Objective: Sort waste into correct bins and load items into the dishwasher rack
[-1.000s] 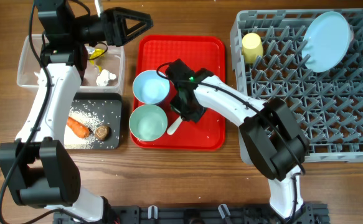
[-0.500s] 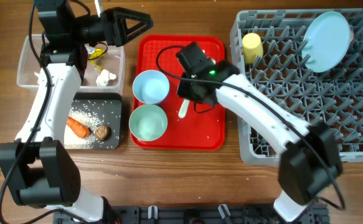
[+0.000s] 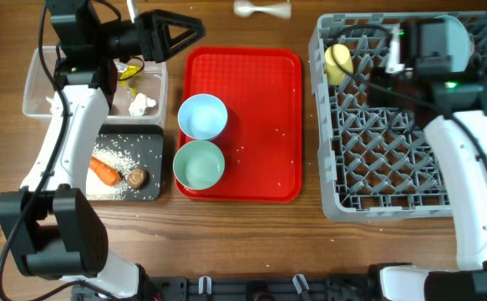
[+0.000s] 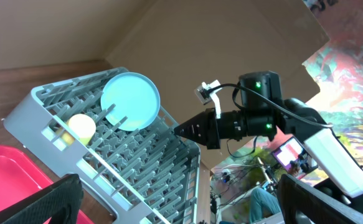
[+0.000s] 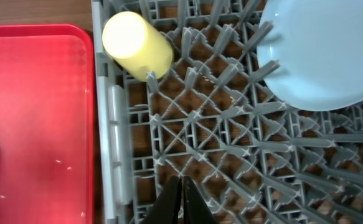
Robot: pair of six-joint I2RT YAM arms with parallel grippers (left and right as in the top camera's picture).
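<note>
**A:** How far is the work, from the biggest thing down?

**B:** The one dishwasher rack (image 3: 377,167) is partly loaded. It holds one light blue plate (image 5: 324,56), standing on edge between the pegs. It also holds one yellow cup (image 3: 337,63), in the corner beside the red tray (image 3: 260,125).

**A:** And the two bins?

**B:** I judge the waste as mostly sorted. The clear tub (image 3: 38,92) has two crumpled tissues (image 3: 143,104) and one silver-yellow wrapper (image 3: 129,71). The black tray (image 3: 147,138) has one carrot (image 3: 103,170), one brown lump (image 3: 138,176) and loose rice (image 3: 122,155). A few grains also lie on the red tray. I see no red wrapper and no pink cup.

**A:** What is not loaded yet?

**B:** Two bowls remain on the red tray, touching each other: one light blue bowl (image 3: 202,115) and one mint bowl (image 3: 199,165). One white spoon (image 3: 262,9) lies on the desk (image 3: 226,242), beyond the far edge of the red tray. These three things are what is left.

**A:** And the tools?

**B:** The left tool (image 3: 189,33) hangs over the clear tub with its jaws wide apart and nothing in them. The right tool (image 5: 181,196) is above the rack, near the cup, with its jaws pressed together on nothing.
</note>
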